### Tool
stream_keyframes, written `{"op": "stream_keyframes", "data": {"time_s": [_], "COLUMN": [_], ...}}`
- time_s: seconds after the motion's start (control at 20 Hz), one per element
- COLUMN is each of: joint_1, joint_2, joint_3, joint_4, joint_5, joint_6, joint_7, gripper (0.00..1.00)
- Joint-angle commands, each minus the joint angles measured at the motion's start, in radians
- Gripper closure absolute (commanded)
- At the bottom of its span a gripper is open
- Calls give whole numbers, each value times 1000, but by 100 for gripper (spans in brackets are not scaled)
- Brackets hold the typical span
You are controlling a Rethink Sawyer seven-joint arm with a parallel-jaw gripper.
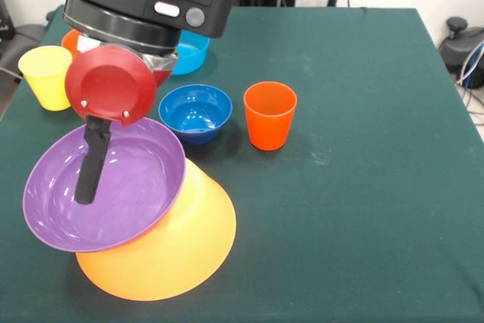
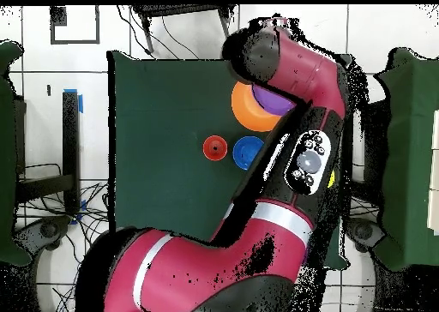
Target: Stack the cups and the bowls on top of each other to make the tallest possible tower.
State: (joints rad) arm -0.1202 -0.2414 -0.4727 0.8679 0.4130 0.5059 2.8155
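1. two bowls make up the tower so far: the wide purple bowl (image 1: 106,187) sits tilted on the upturned yellow-orange bowl (image 1: 170,251), lower left of the front view, its rim dipping toward the left edge; it looks tilted because it rests off-centre on the rounded base beneath.
2. one dark finger of the hand (image 1: 92,164) hangs in the air, well above the purple bowl. only that finger shows, so i cannot tell whether the hand is apart or together.
3. the orange-red cup (image 1: 270,115) stands upright on the green desk (image 1: 363,149), centre of the frame, just right of the dark blue bowl (image 1: 195,111) and apart from it; it is probably the next piece for the top.
4. the yellow cup (image 1: 47,75) stands at the left edge, and the light blue bowl (image 1: 189,51) and a small orange bowl (image 1: 70,38) are partly hidden behind the arm, upper left.
5. in the overhead view the arm covers most of the tower; the orange-red cup and dark blue bowl show side by side mid-frame.
6. judgement: the purple bowl needs levelling before a cup goes on, or it may slide off.
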Motion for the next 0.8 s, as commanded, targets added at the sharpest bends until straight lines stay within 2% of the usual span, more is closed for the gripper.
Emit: {"op": "stream_keyframes", "data": {"time_s": [0.05, 0.4, 0.8], "joint_1": [-6, -3, -7], "joint_2": [-94, -158, -173], "joint_3": [146, 185, 226], "joint_4": [170, 329, 412], "joint_5": [-11, -23, -28], "joint_6": [153, 68, 14], "joint_7": [-34, -36, -24], "gripper": [0, 0, 0]}}
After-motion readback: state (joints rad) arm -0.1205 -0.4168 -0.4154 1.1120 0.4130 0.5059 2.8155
